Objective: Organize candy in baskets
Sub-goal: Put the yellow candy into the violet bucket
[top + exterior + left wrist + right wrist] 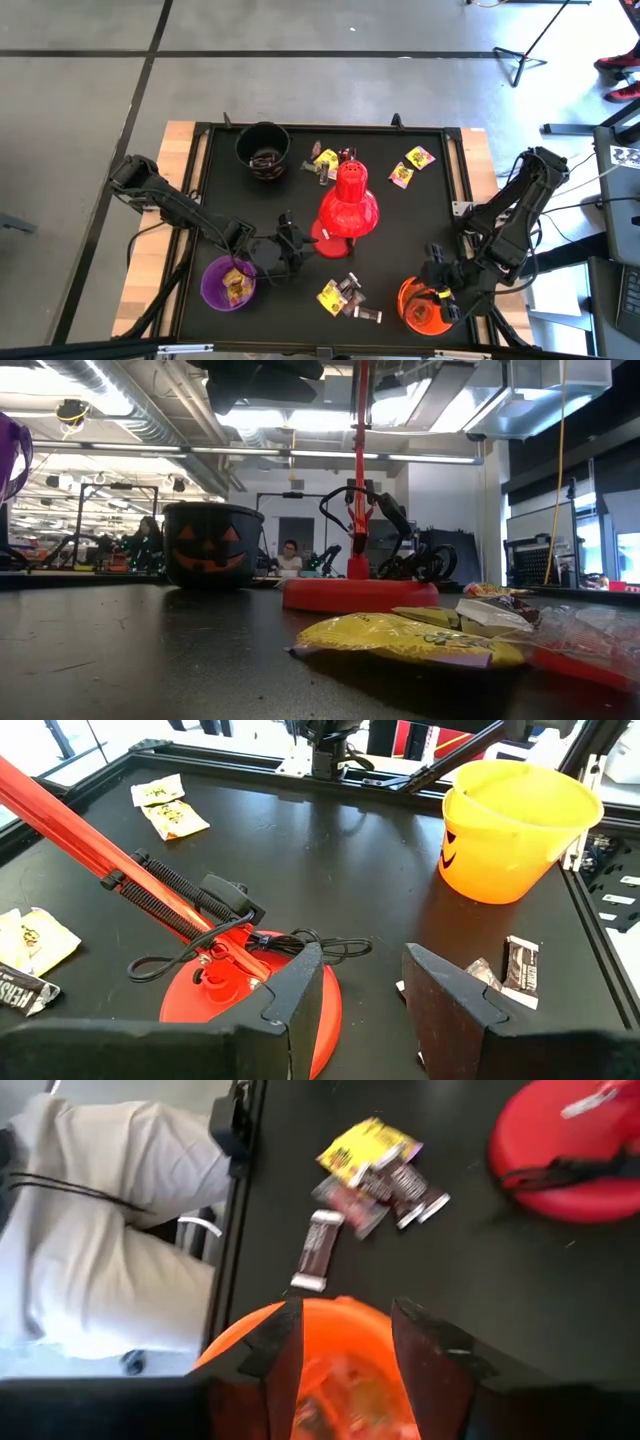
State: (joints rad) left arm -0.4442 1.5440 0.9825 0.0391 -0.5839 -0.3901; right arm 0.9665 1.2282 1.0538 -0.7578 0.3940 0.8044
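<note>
Sorted: sweets already in purple bucket (228, 284), black bucket (263, 150), orange bucket (424, 305).
Left: loose candy (340, 297), more up top.
Right gripper (345, 1355): spread, empty, over orange.
Left gripper (360, 1000): spread, empty.

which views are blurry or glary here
Right wrist view: smeared throughout, the orange bucket soft. Low view: the near yellow candy out of focus, ceiling lights blown out above the black bucket. High view and left wrist view: evenly lit, fairly sharp.

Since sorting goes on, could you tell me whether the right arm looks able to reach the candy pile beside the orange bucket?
Probably yes: the right gripper, open, hovers over the orange bucket, and the candy pile lies close by on bare table, with nothing between.
</note>
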